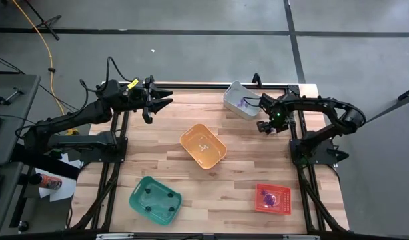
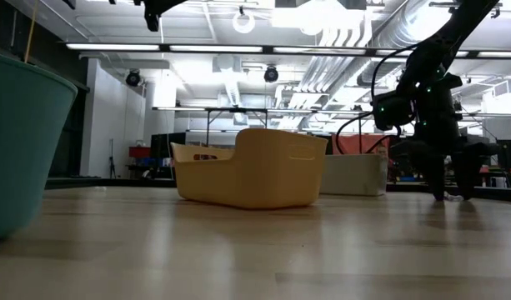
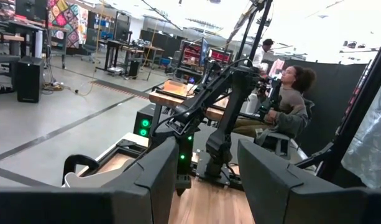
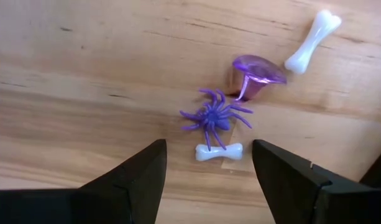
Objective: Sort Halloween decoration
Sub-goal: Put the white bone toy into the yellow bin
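In the right wrist view several trinkets lie on the bare wood: a purple spider [image 4: 214, 117], a small white bone [image 4: 219, 151] just below it, a purple ring [image 4: 257, 74] and a larger white bone [image 4: 312, 40]. My right gripper [image 4: 209, 149] is open above them, pointing down, its fingers either side of the small bone and touching nothing. In the high view it [image 1: 264, 126] hangs beside the grey bin [image 1: 239, 100]. My left gripper [image 1: 157, 103] waits open over the table's far left corner.
An orange bin [image 1: 203, 145] stands mid-table, a green bin [image 1: 155, 199] near the front left and a red bin [image 1: 273, 199] holding purple pieces near the front right. The grey bin also holds something purple. People sit beyond the table in the left wrist view [image 3: 289, 99].
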Controlling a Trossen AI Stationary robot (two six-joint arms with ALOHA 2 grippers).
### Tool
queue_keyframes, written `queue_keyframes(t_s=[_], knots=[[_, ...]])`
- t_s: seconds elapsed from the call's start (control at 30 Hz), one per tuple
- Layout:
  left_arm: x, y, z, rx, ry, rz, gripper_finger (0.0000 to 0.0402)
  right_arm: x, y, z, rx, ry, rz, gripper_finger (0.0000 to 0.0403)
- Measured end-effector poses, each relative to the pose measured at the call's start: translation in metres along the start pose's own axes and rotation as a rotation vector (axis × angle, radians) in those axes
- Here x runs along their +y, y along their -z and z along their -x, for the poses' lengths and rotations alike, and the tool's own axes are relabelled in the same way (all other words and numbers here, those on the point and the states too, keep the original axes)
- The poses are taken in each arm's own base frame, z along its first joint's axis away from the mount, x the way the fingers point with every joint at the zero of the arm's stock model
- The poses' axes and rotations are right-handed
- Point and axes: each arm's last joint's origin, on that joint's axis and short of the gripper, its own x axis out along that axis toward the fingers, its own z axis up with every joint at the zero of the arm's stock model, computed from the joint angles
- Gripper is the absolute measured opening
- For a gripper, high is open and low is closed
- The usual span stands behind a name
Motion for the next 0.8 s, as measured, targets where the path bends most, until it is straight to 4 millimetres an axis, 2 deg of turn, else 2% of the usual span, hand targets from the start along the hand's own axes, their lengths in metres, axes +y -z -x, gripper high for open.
queue_keyframes(t_s=[0.43, 0.6, 0.8], knots=[[0.0, 0.0, 0.0, 0.0, 0.0, 0.0, 0.0156, -0.0008, 0.0014, 0.0002, 0.017, 0.007, 0.002, 0.0119], [0.0, 0.0, 0.0, 0.0, 0.0, 0.0, 0.0156, -0.0008, 0.0016, 0.0003, 0.02, 0.005, 0.002, 0.0101], [0.0, 0.0, 0.0001, 0.0, 0.0, 0.0, 0.0156, -0.0008, 0.0016, 0.0004, 0.02, 0.004, 0.02, 0.0098]])
